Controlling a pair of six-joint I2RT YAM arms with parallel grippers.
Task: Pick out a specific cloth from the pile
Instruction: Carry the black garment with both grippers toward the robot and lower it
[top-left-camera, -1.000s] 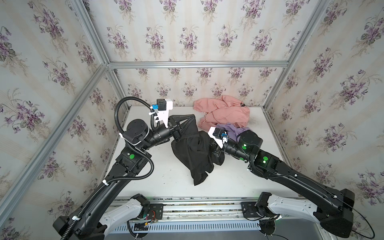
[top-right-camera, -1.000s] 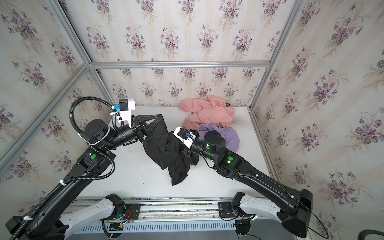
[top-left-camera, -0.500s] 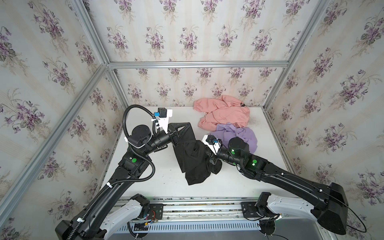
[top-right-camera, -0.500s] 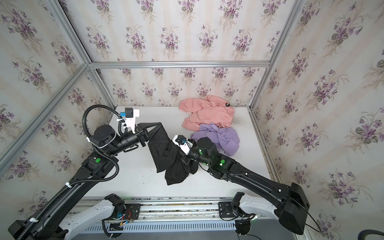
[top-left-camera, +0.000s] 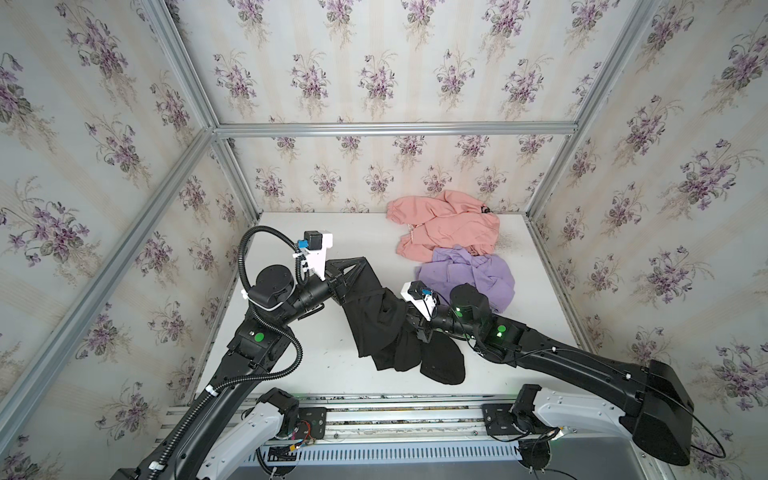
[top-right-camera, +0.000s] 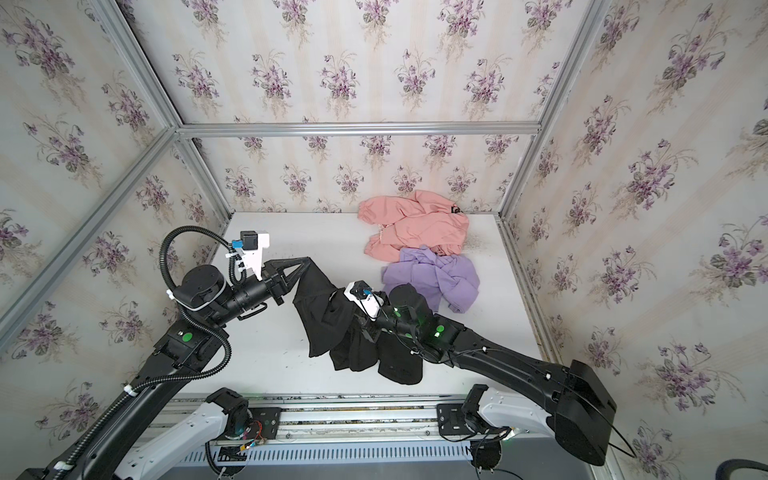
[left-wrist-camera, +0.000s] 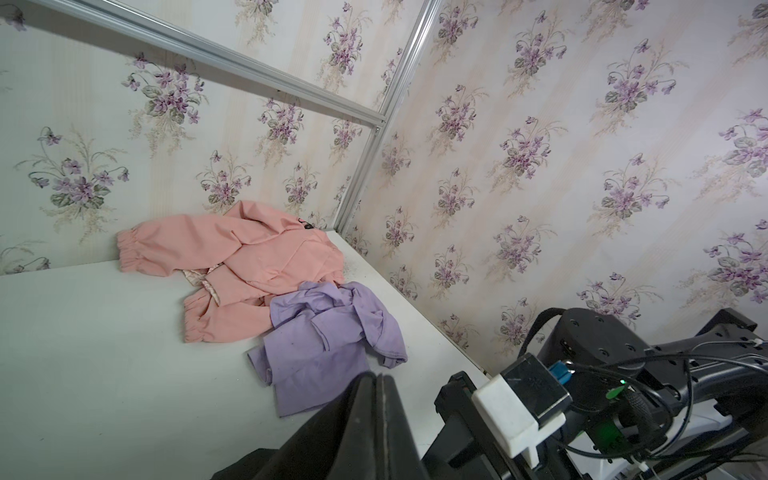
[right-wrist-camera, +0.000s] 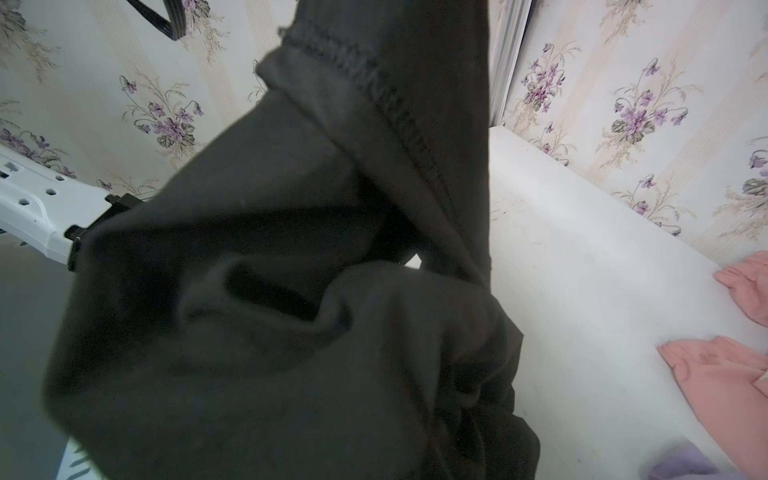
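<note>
Toward the front middle of the white table, the cloth hangs as a black band from the left gripper and pools on the surface. It lies apart from the lilac garment and the salmon-pink garment, which touch each other near the far right corner. Both top views give this whole layout. The left wrist view shows the two pale garments and the gripper's fingers pressed together, clamping the cloth's upper end. The right wrist view is about half filled by black fabric, which hides the jaws. The right gripper is buried in the folds and closed, with fabric bunched at it.
</note>
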